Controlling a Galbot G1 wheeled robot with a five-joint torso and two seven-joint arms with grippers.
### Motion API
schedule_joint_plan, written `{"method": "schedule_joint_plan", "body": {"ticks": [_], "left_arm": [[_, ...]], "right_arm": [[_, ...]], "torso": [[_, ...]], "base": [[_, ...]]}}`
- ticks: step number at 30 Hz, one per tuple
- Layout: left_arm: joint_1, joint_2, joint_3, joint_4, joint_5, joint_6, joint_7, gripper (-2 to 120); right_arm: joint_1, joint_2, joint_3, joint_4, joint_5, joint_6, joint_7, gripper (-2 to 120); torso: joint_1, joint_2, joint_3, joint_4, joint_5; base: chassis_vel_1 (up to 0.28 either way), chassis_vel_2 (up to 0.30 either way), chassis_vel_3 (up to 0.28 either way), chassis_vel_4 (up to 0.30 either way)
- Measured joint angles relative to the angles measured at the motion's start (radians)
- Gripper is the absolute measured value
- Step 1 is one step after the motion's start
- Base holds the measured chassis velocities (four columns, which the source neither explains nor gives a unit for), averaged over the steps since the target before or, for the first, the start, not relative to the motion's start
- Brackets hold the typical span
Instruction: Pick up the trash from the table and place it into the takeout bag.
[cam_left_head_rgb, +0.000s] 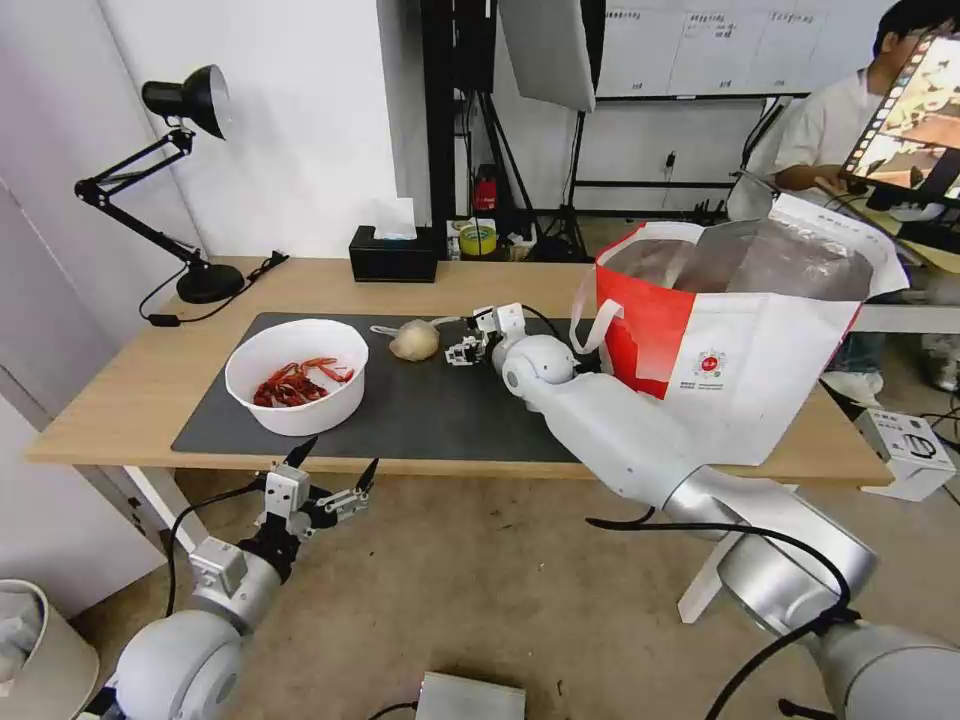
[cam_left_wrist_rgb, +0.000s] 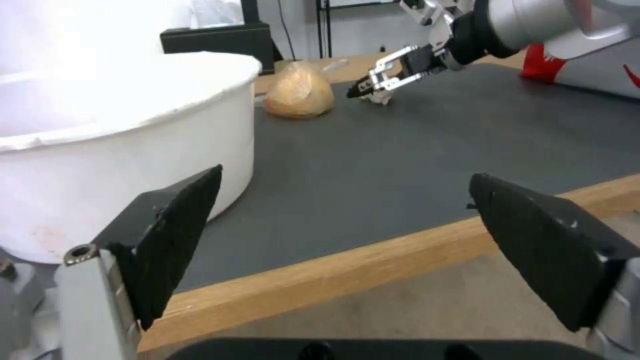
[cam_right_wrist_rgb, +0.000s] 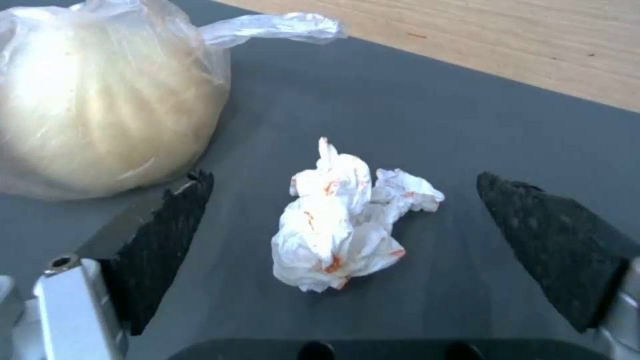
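Observation:
A crumpled white tissue wad (cam_right_wrist_rgb: 347, 217) with orange stains lies on the dark grey mat (cam_left_head_rgb: 450, 410) of the table (cam_left_head_rgb: 120, 400). My right gripper (cam_right_wrist_rgb: 343, 179) is open, with one finger on each side of the wad and low over the mat. Beside it sits the small tied bag with a beige lump (cam_left_head_rgb: 414, 341). The white bowl of red crayfish shells (cam_left_head_rgb: 295, 375) stands at the mat's left. At the table's right end the white and red takeout bag (cam_left_head_rgb: 740, 330) stands open. My left gripper (cam_left_head_rgb: 320, 480) hangs open just in front of the table's front edge, near the bowl.
A black tissue box (cam_left_head_rgb: 393, 255) and a black desk lamp (cam_left_head_rgb: 190, 200) stand along the back of the table. On the floor are a pale bin (cam_left_head_rgb: 40, 640) at the left and a white box (cam_left_head_rgb: 905, 450) at the right.

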Motion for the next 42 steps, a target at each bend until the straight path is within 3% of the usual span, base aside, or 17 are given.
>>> {"method": "schedule_joint_plan", "body": {"ticks": [27, 36, 38, 40, 42], "left_arm": [[0.006, 0.01, -0.005, -0.029, -0.002, -0.001, 0.0, 100], [0.007, 0.009, -0.003, -0.032, -0.003, -0.001, -0.003, 100], [0.011, 0.009, -0.005, -0.037, -0.002, -0.001, -0.005, 100], [0.011, 0.009, -0.006, -0.038, -0.002, -0.001, -0.005, 100], [0.018, 0.009, -0.011, -0.043, -0.002, -0.001, -0.006, 100]], "right_arm": [[-0.021, -0.045, 0.0, 0.078, 0.064, -0.019, 0.039, 0], [-0.039, -0.088, 0.029, 0.169, 0.092, -0.015, 0.051, 0], [-0.057, -0.128, 0.042, 0.265, 0.115, -0.017, 0.057, 0], [-0.059, -0.134, 0.043, 0.278, 0.119, -0.017, 0.058, 0], [-0.087, -0.19, 0.053, 0.426, 0.136, -0.027, 0.073, 0]], "torso": [[0.0, 0.0, 0.0, 0.0, 0.0001], [0.0, 0.0, 0.0, 0.0, 0.0001], [0.0, 0.0, 0.0, 0.0, 0.0002], [0.0, 0.0, 0.0, 0.0, 0.0001], [0.0, 0.0, 0.0, 0.0, 0.0002]], "base": [[0.0, 0.0, 0.0, 0.0], [0.0, 0.0, 0.0, 0.0], [0.0, 0.0, 0.0, 0.0], [0.0, 0.0, 0.0, 0.0], [0.0, 0.0, 0.0, 0.0]]}}
